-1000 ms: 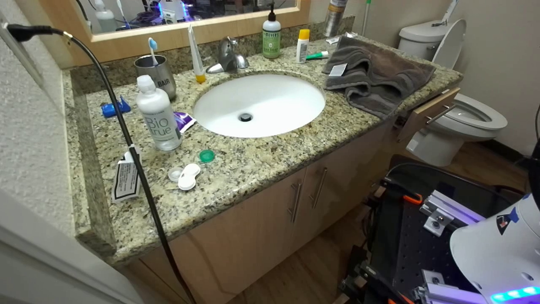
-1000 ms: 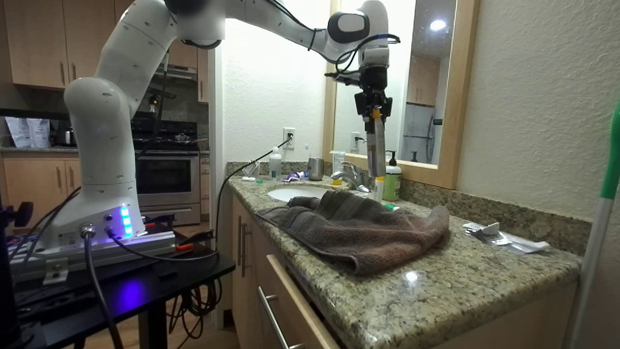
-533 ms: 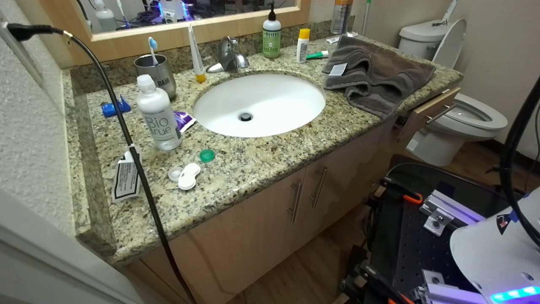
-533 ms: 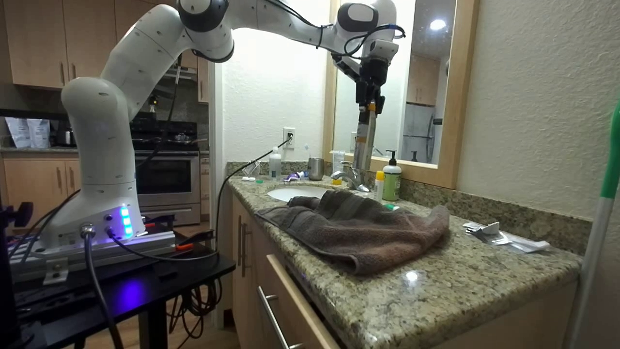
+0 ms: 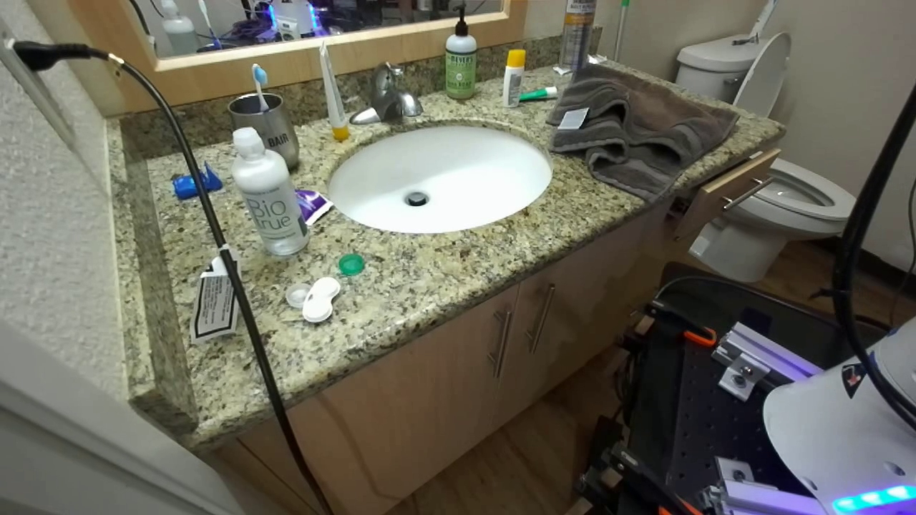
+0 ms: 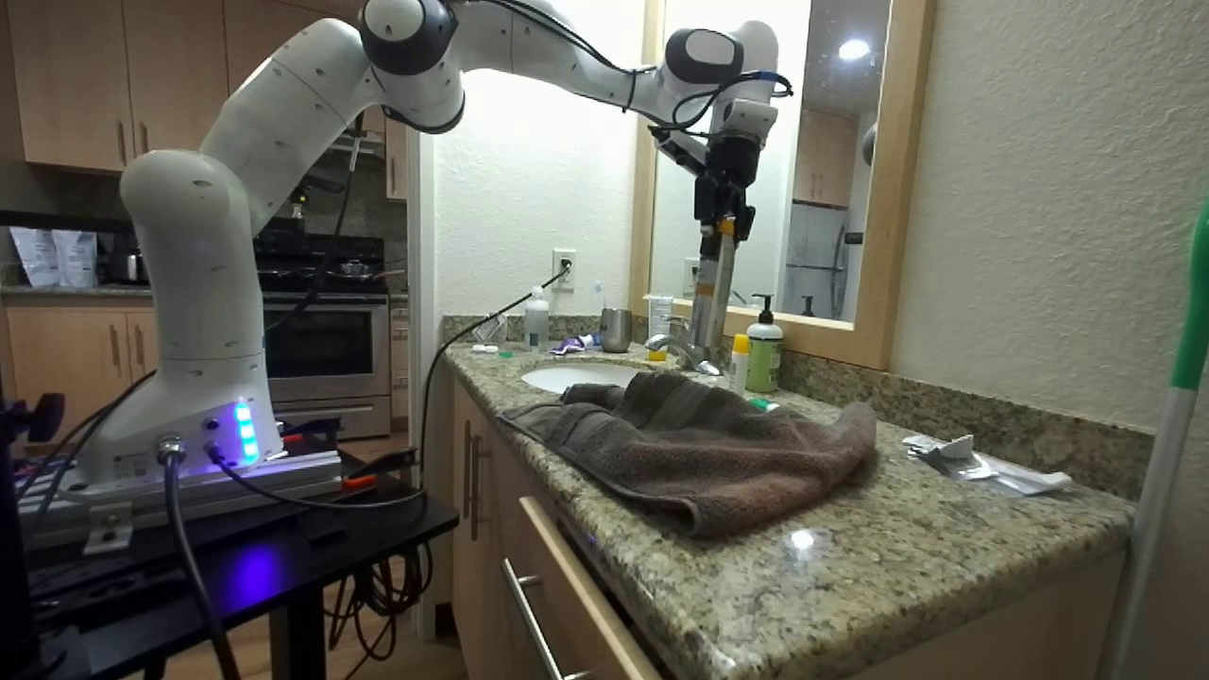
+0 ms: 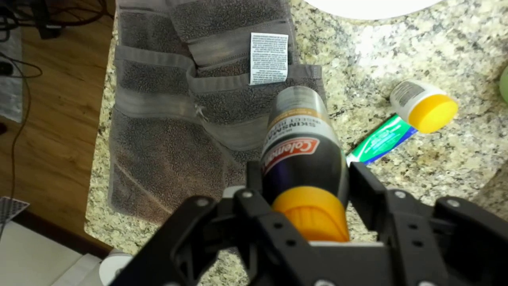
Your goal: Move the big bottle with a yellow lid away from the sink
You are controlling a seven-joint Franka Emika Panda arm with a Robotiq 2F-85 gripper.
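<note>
Big bottle is up in the air, cap end on top, off to the side of the sink; in the wrist view it overlaps the towel's edge. Jaws are closed in to the bottle's width, pads on both sides of its shoulder, near the yellow cap. So the gripper has it from above, by the top end. Makes sense to us: the rest hangs below, so the base can land first. Cost is leverage: a bump low down could twist it in the pads. In an exterior view the body leans a bit; we'd straighten it before contact.

Height looks right too, since the towel lies in raised folds on the counter and we'd want the base to pass over them. Short bottle stands near, tube just beside it, soap between them and the faucet. We'd put down away from that group.

Our read: set-down not yet done. Towel's a poor spot, soft and uneven; counter beyond it, short of the wrapper, should sit flatter.
</note>
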